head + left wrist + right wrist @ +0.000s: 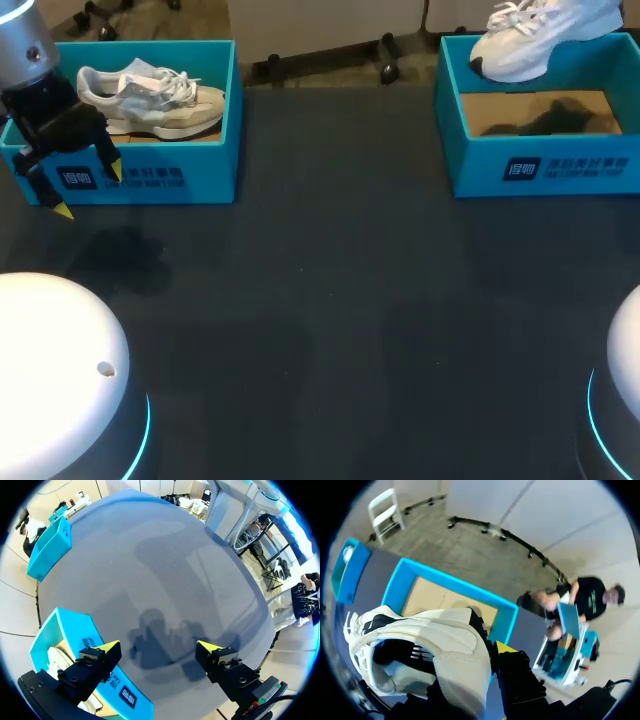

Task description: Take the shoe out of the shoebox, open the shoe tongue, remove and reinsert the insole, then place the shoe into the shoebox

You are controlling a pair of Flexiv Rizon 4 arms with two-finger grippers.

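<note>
White shoe (pixel 545 40) held over right shoebox (pixel 480 160), dark print (pixel 568 167) on its front

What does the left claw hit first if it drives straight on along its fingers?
Most likely the bare table. The left claw is open and points down at it, with nothing in between. The box wall sits close beside one finger and might get grazed; depth is unclear.

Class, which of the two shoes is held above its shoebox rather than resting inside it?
The white shoe, raised over the right shoebox. The beige shoe lies inside the left shoebox.
</note>
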